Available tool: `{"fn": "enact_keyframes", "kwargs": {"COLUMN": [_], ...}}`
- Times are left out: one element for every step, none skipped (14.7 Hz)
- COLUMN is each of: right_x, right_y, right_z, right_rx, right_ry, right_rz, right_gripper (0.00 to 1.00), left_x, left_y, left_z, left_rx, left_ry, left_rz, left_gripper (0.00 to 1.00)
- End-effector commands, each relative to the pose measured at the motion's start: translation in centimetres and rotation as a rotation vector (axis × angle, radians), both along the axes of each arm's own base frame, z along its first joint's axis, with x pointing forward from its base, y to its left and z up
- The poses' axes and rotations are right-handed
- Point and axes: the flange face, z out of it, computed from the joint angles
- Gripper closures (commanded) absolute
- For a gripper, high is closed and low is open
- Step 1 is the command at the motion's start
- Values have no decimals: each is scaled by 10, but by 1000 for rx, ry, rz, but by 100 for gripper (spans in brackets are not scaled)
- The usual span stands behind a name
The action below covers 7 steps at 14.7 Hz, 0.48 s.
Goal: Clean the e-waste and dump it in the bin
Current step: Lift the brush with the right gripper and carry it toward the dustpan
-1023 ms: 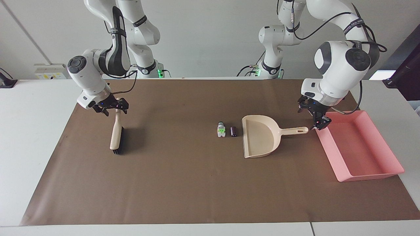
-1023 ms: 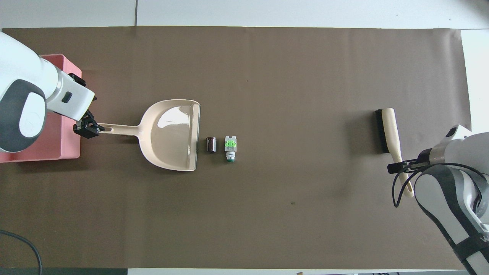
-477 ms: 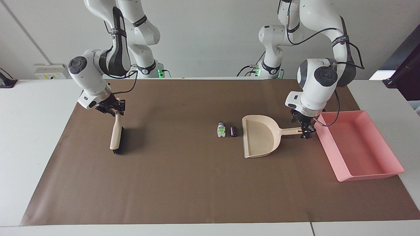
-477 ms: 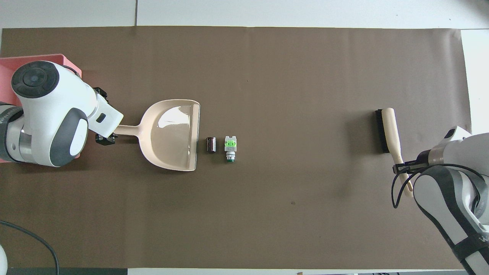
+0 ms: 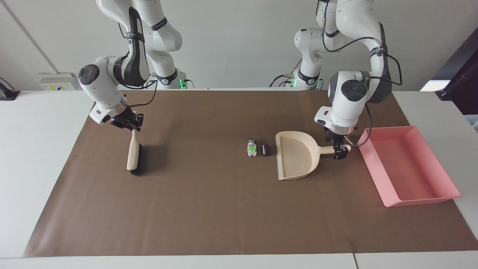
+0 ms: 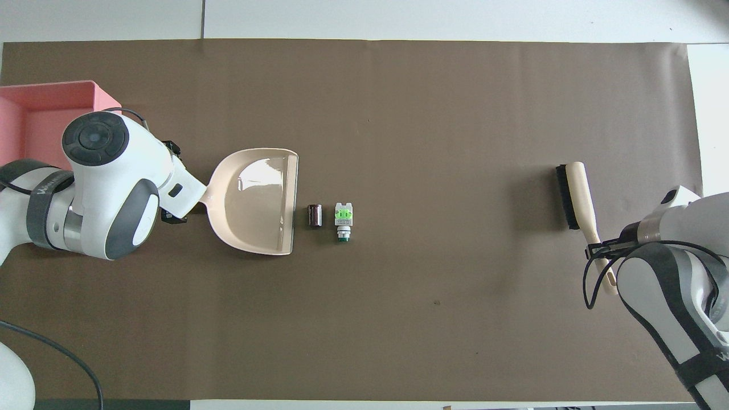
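Dustpan handle (image 6: pixel 200 200) under left arm, pink bin (image 6: pixel 34 108) cut by edge

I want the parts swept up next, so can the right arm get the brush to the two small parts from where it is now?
Probably yes. The right pincer is shut on the brush handle, and only bare brown mat lies between the brush and the white part and the black part.

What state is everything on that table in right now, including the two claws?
Right gripper: shut on the brush handle.
Left gripper: at the dustpan handle, fingers around it.
Brush: lying on the mat.
Dustpan: flat on the mat, empty.
White and green part: loose beside the dustpan mouth.
Black cylinder: loose, between that part and the dustpan.
Pink bin: empty.
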Motion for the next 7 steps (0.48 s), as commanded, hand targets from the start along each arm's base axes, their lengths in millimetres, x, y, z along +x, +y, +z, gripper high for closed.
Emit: {"fn": "enact_keyframes", "kwargs": {"right_x": [23,26,27,25,20,14,6], "right_y": [45,70,95,119,149,179,207], "right_z": [47,54,58,59,59,60,60], "right_rx": [-22,-35,-46,-59,-69,-78,-91], "right_ry": [-2,-2,-1,-2,-6,-8,-8], "right_rz": [-42,-67,-83,-106,-109,-124,-139], "right_gripper": [100,100,100,100,100,100,100], "left_x": [-11,-11,-13,-16,-18,-20,-21], "left_y": [1,0,-5,-5,-5,-4,-4], "left_z": [-3,-7,-12,-15,-17,-19,-19], "left_rx": [21,22,23,36,48,52,52], "left_ry": [-27,-29,-34,-37,-40,-38,-39], "left_rz": [-13,-6,7,-5,-12,-5,7], "left_gripper": [12,12,12,12,13,13,14]}}
